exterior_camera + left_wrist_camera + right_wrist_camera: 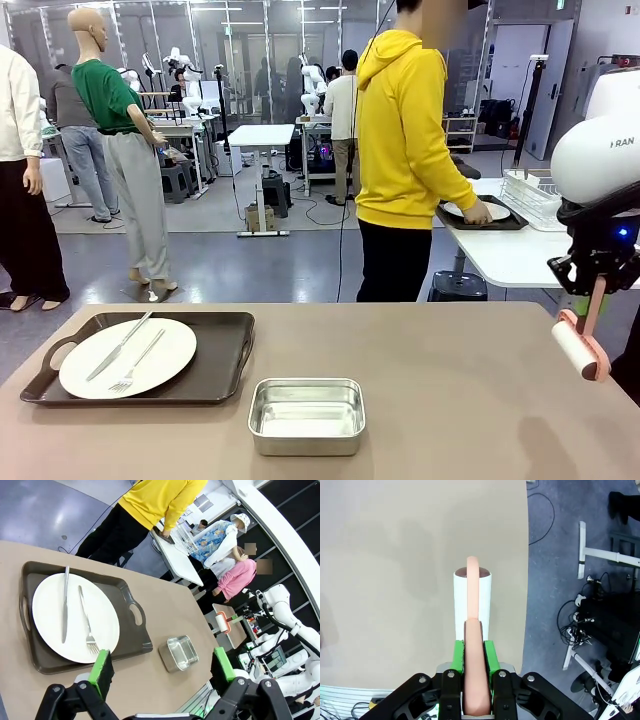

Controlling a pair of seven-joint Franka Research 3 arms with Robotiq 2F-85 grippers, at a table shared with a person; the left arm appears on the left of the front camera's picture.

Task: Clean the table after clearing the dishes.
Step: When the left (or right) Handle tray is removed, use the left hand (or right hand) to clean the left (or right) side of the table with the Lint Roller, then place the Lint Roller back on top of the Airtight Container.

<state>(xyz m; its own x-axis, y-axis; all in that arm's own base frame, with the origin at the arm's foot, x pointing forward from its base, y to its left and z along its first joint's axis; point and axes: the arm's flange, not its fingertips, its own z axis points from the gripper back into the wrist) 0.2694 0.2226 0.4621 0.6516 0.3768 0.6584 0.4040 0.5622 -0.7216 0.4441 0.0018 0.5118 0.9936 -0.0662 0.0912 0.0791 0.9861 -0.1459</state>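
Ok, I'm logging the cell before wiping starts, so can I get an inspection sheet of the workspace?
Surface: table bare grey-brown, no spills seen.
Job's things: one tray with plate, knife, fork at the table's left; second tray under a person's hand on the white table.
Clutter: steel pan, empty, centre.
End effectors: left open, above the table; right shut on a lint roller.
Cables: loose cables on the floor.
Surroundings: other people, tables behind.

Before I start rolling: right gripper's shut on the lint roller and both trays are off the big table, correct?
No. One tray with its plate sits on the table, as the front view shows; the right gripper is shut on the lint roller.
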